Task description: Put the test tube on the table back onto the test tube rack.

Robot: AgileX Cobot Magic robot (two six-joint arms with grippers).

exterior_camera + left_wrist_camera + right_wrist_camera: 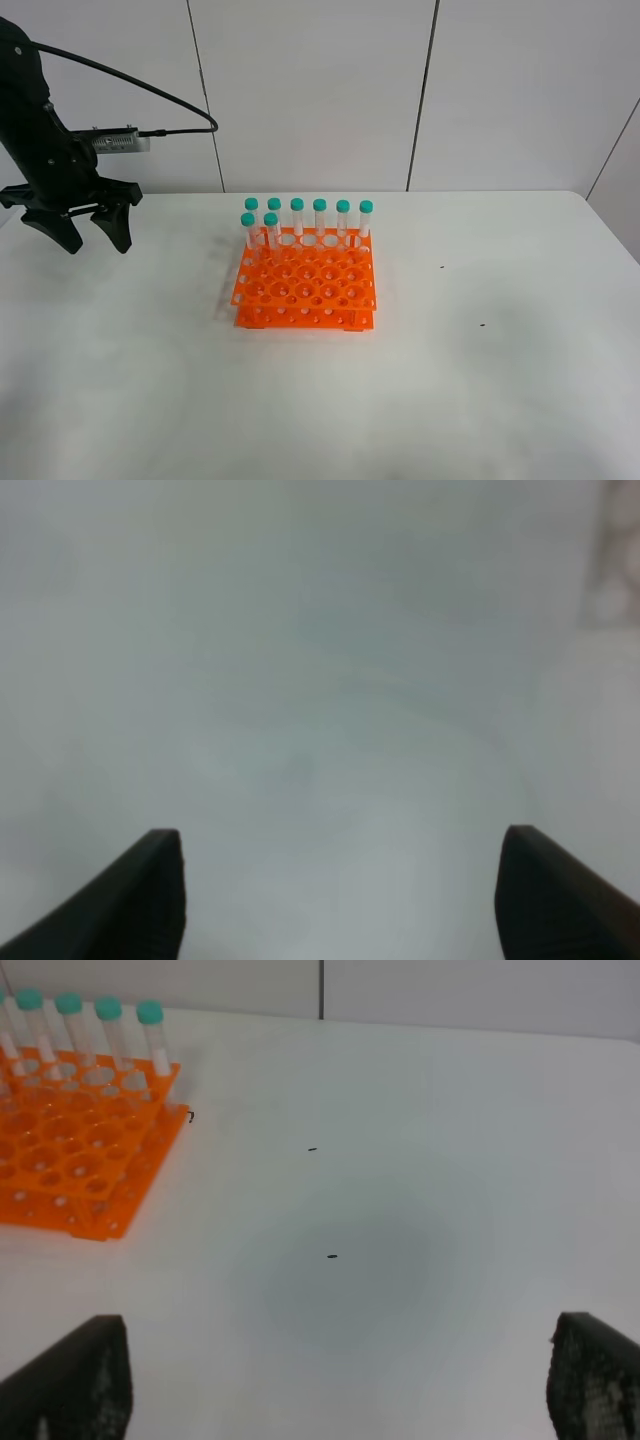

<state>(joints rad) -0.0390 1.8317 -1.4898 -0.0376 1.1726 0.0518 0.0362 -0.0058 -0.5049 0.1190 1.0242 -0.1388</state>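
The orange test tube rack (305, 288) stands on the white table (480, 400) a little left of centre. Several teal-capped test tubes (320, 215) stand upright in its back row, and two more (271, 228) stand in the second row at the left. No test tube lies loose on the table in any view. My left gripper (90, 228) hangs open and empty over the far left of the table, well apart from the rack. The left wrist view shows its fingers (150, 890) over bare white. My right gripper (340, 1335) is open and empty, with the rack (70, 1160) off to its side.
Small dark specks (442, 267) mark the table right of the rack and also show in the right wrist view (332, 1256). A white panelled wall (310, 90) stands behind the table. The left arm's black cable (150, 90) loops above it.
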